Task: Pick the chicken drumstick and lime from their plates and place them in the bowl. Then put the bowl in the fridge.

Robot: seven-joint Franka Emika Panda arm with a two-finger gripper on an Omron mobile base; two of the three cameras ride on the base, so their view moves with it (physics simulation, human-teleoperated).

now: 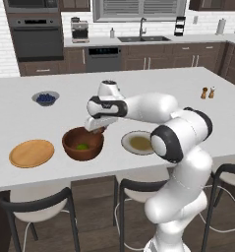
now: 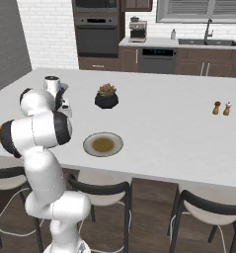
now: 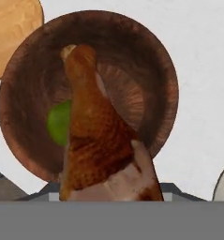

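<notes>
A white robot arm reaches over the near edge of a white kitchen island, its gripper (image 1: 95,129) poised just above a reddish-brown wooden bowl (image 1: 83,143). The fingers are clamped on a cooked chicken drumstick (image 3: 97,136), gripped at its thick end. In the hand view the drumstick's long axis runs away from the gripper, with the thin bone end pointing out over the middle of the bowl and the broad meaty end closest to the fingers. It hangs over the bowl's hollow, and whether it touches the wood cannot be told.

A green lime (image 3: 59,123) lies inside the bowl, partly hidden behind the drumstick; in the left base view it shows as a small green spot (image 1: 82,146) on the bowl's floor.

To the left of the bowl sits an orange-tan wooden plate (image 1: 32,153), bare. Just to the right of the bowl is a pale grey plate (image 1: 137,142) with an olive centre, also bare, partly covered by the arm's elbow.

Farther back on the left stands a small grey-blue bowl of blueberries (image 1: 45,98). A black pot with a succulent (image 2: 106,97) stands beyond the grey plate, and two small shakers (image 1: 208,92) are at the far right of the island.
</notes>
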